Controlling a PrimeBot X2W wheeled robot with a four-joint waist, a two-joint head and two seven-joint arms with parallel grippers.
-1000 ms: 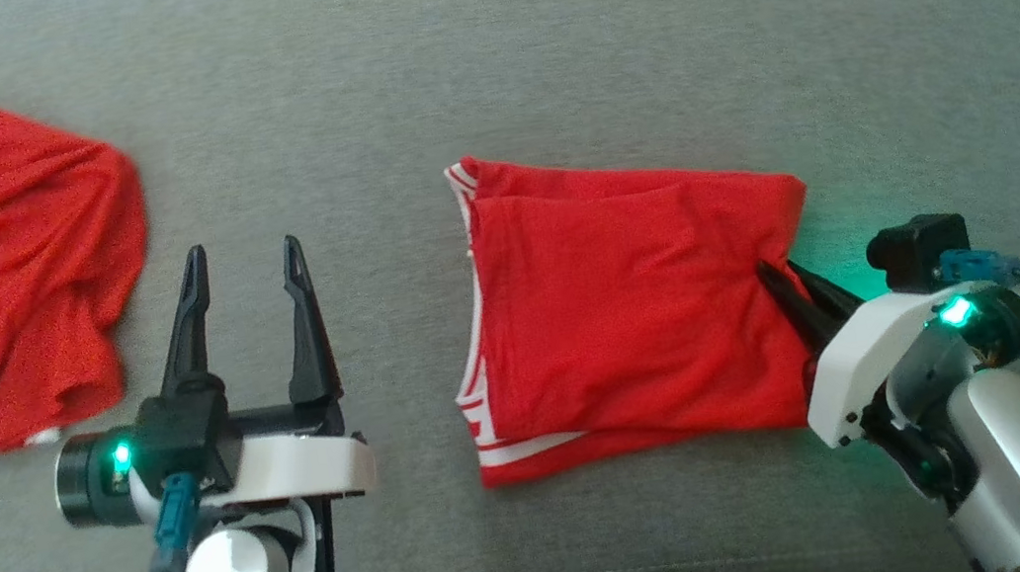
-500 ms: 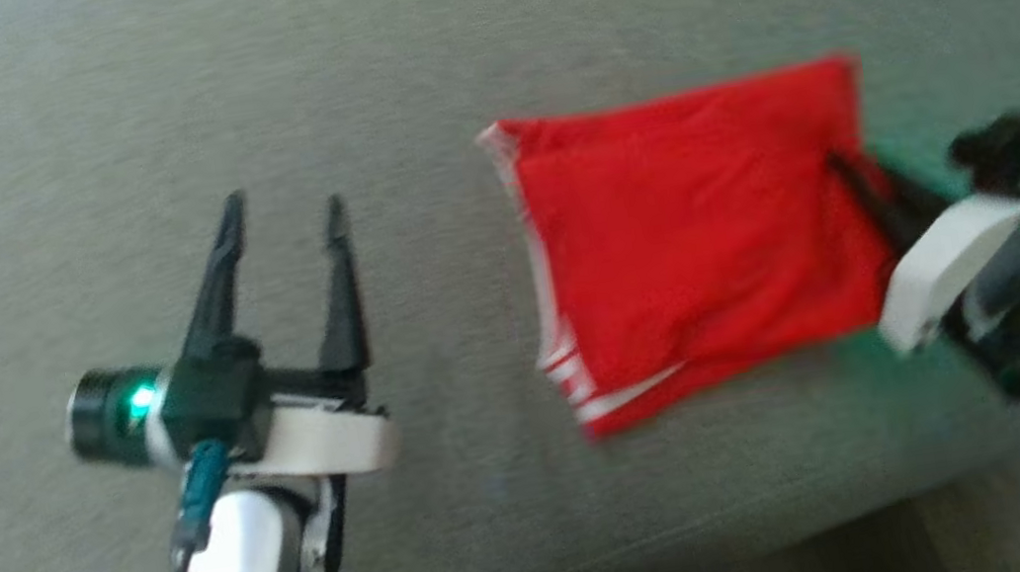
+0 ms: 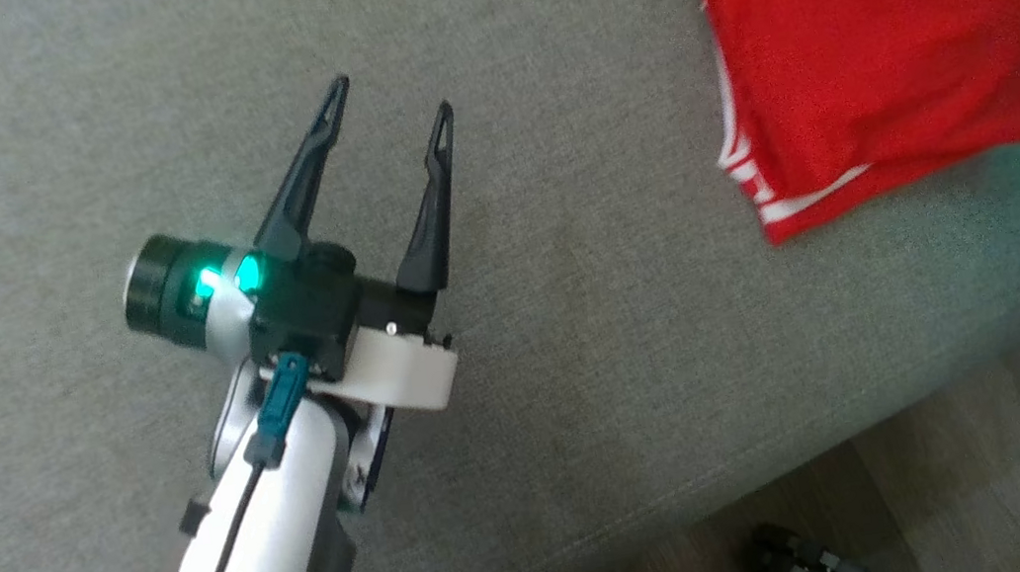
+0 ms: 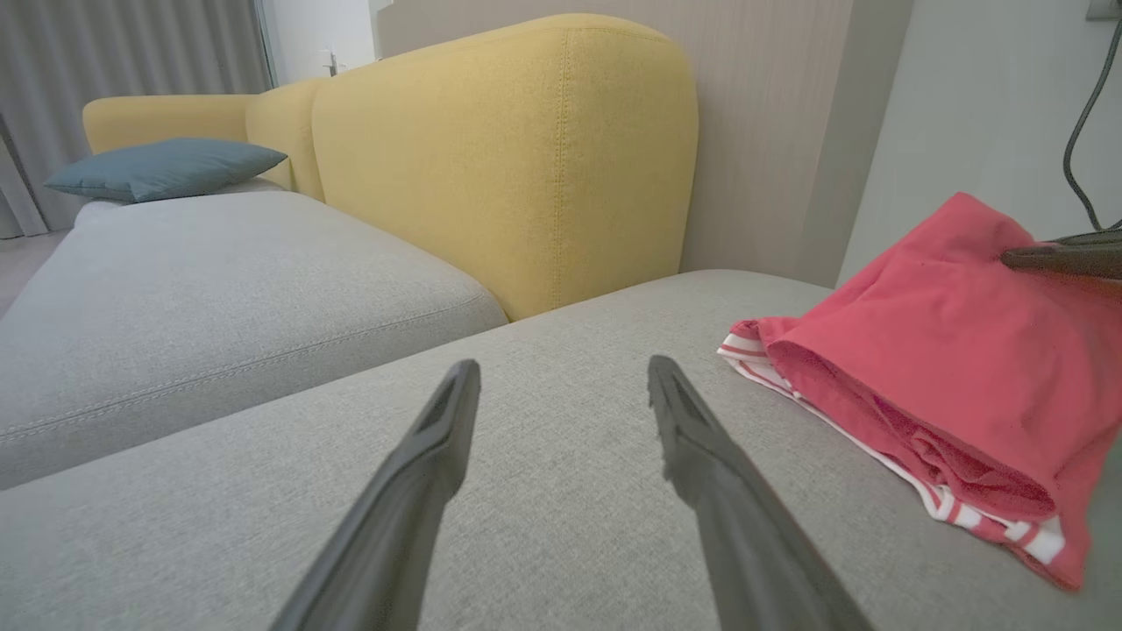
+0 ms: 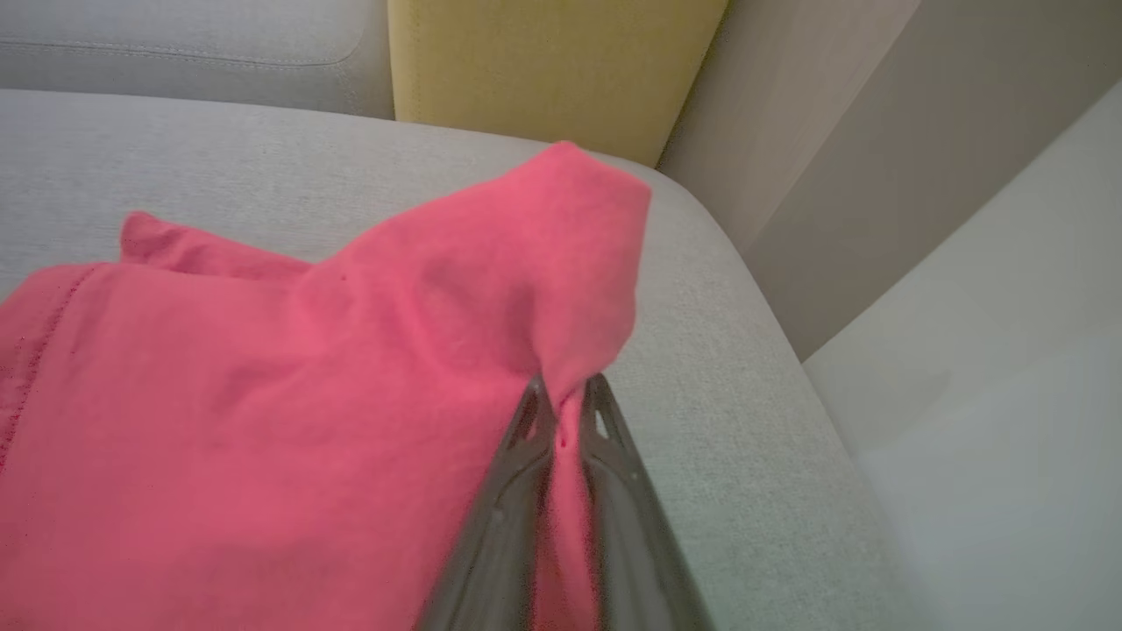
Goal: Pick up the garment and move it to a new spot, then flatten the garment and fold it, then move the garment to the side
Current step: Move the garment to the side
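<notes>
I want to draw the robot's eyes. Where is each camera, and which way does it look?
Head view: on the head, looking down at the grey sofa seat; left pincer and pale forearm show.
Left wrist view: on the left wrist, looking along that open pincer toward the yellow backrest.
Right wrist view: on the right wrist, looking along the right pincer, shut on the red garment.
Shared: all three show that garment.

Head view: garment [image 3: 885, 44] at the sofa [image 3: 581, 366] seat's right end is cut off by the top and right picture edges. Right end effector [image 5: 563, 393] pinches fabric, which hides the fingers' inner faces. In the head view it's cropped, showing one dark finger and a bit of white wrist. Dark ridged object [image 3: 809, 568] on the floor [image 3: 996, 477] past the seat's front edge: cropped, can't identify.
</notes>
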